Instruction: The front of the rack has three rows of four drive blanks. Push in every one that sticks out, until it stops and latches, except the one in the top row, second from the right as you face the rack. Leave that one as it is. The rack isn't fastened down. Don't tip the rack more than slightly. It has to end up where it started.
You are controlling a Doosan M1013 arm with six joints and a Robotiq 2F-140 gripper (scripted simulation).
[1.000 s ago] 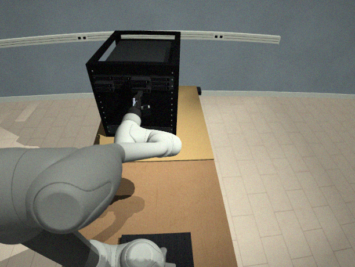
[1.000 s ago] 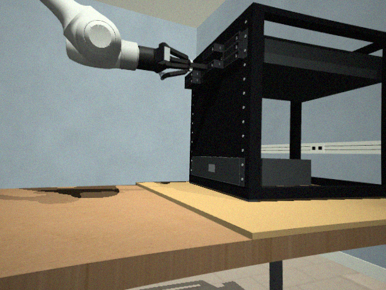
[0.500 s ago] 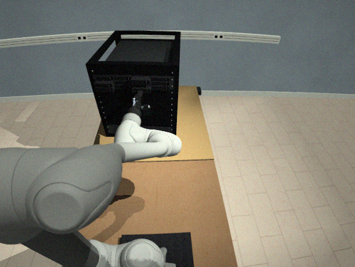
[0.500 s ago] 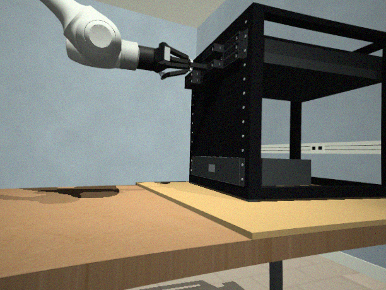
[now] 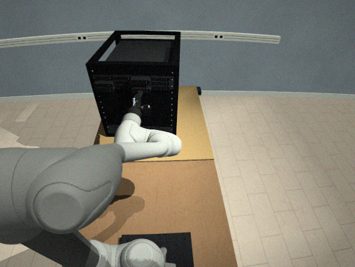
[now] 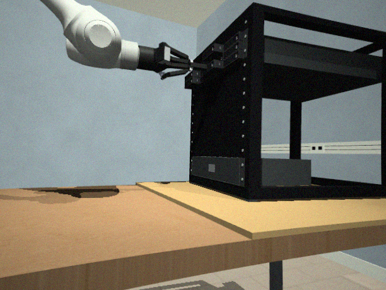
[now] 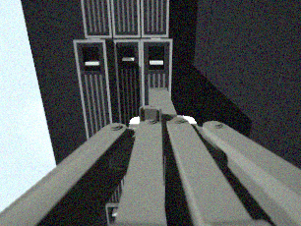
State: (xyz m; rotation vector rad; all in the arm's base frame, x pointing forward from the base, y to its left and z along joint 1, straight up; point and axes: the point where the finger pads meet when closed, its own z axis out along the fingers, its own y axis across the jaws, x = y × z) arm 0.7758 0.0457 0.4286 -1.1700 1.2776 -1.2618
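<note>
Gripper (image 5: 140, 92) (image 6: 205, 65) (image 7: 157, 102): fingers narrow, together | drive blanks (image 5: 140, 82) (image 6: 217, 63) (image 7: 156, 74): upper part of rack (image 5: 133, 68) (image 6: 256, 126), near fingertips; lower ones are partly hidden behind fingers in wrist view | contact: I cannot tell, too dark

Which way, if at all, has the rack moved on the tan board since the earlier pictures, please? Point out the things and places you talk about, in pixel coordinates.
No, it has not visibly moved: in the exterior view the rack (image 5: 176, 101) (image 6: 256, 126) keeps its place against the edges of the tan board (image 5: 194, 125) (image 6: 284, 214).
</note>
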